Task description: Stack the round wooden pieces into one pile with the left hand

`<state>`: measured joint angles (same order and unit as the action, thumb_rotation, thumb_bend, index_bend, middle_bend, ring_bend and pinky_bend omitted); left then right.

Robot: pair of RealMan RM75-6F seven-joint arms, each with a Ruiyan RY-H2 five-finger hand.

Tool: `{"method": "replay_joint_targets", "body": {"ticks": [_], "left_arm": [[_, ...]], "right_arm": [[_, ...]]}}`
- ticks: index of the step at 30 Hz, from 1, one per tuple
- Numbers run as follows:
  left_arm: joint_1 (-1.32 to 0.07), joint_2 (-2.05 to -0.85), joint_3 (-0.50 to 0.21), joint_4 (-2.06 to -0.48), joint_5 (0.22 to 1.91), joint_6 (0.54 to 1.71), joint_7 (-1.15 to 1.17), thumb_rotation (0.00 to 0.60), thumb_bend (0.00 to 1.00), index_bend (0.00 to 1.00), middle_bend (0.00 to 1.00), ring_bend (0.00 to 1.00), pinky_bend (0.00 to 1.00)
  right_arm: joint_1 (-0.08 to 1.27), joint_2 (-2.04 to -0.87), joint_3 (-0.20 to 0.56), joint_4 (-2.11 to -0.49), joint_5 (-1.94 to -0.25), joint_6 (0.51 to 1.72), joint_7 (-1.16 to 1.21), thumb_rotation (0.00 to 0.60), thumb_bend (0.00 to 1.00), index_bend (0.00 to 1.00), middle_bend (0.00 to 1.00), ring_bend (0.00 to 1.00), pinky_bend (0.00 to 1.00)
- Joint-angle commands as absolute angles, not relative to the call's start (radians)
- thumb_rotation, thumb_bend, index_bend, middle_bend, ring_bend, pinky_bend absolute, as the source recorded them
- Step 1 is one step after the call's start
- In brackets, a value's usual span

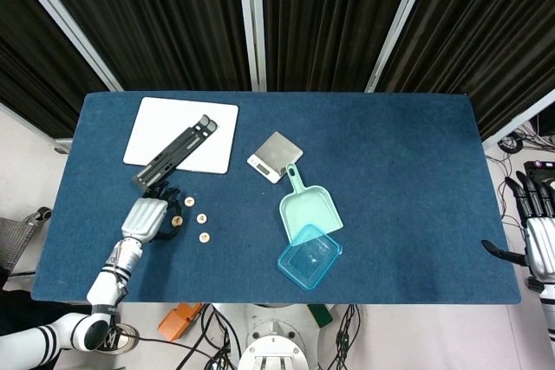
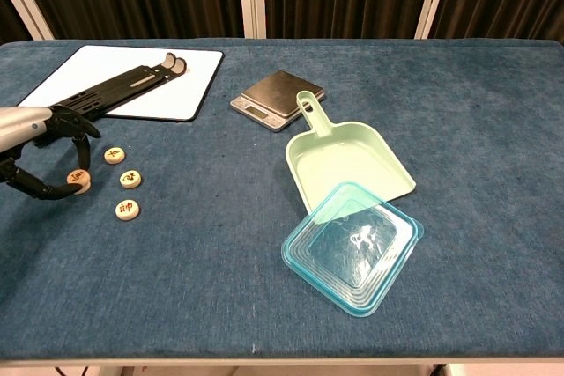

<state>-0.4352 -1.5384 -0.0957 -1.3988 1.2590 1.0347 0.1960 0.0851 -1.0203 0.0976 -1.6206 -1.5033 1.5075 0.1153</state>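
Chest view | left hand point(image 2: 40, 143) | fingers curled around stacked wooden piece point(image 2: 78, 179), apparently pinching it

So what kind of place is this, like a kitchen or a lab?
Most likely a robot lab or test cell, not a kitchen: black curtains wall off a blue-covered table, and loose cables lie on the floor.

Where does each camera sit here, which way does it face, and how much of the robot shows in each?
Head view: high above the table, looking almost straight down; shows the left hand with its forearm, and the right hand off the table's right edge.
Chest view: low at the near edge, facing across the table toward the curtains; only the left hand shows.
Shared: the wooden pieces, scale, green scoop, clear lid.
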Motion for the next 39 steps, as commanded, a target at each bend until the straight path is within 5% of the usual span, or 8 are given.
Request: {"method": "replay_joint_targets", "body": {"ticks": [1, 39], "left_arm": [[-0.435, -1.539, -0.094, -1.398, 1.257, 1.037, 0.194, 0.600, 0.35, 0.53, 0.17, 0.01, 0.03], [-0.430, -1.519, -0.091, -1.466, 1.273, 1.108, 0.198, 0.600, 0.32, 0.42, 0.15, 0.00, 0.03]], "right_arm": [[0.085, -1.020, 0.098, -1.620, -1.503, 1.507, 0.116, 0.600, 0.03, 0.00, 0.03, 0.00, 0.06], [0.076, -1.019, 0.097, -1.615, -1.500, 1.513, 0.134, 0.600, 0.03, 0.00, 0.03, 0.00, 0.06]]}}
